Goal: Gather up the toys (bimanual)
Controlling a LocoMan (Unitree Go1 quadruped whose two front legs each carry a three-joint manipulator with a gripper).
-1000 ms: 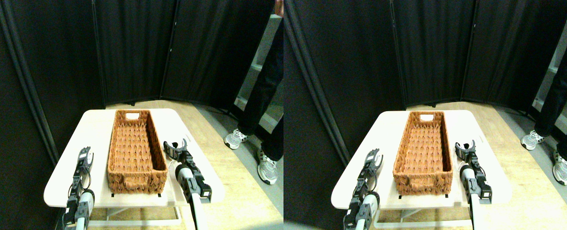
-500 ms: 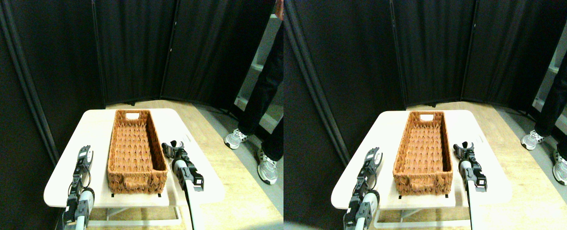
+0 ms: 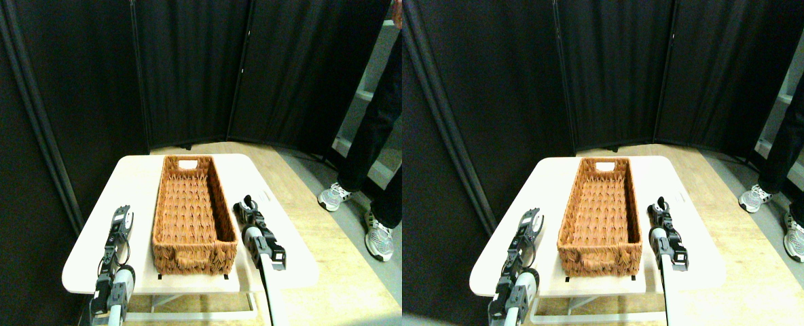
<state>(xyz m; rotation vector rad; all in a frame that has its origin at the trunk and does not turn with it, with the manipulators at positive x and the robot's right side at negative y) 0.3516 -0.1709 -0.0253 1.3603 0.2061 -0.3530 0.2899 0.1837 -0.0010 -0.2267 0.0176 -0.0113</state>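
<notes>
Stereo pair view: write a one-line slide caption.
Long brown woven wicker basket stands empty on a pale table, left gripper and right gripper flanking it; no toys visible.

Basket (image 3: 193,204) mid-table, open top (side strips free); screens (image 3: 191,68) behind.

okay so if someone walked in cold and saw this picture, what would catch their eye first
The long brown wicker basket, standing empty in the middle of the pale table, running away from the camera. Next, the left gripper and right gripper flanking it at its near end, and a person's sneakers on the floor to the right, before black screens.
</notes>
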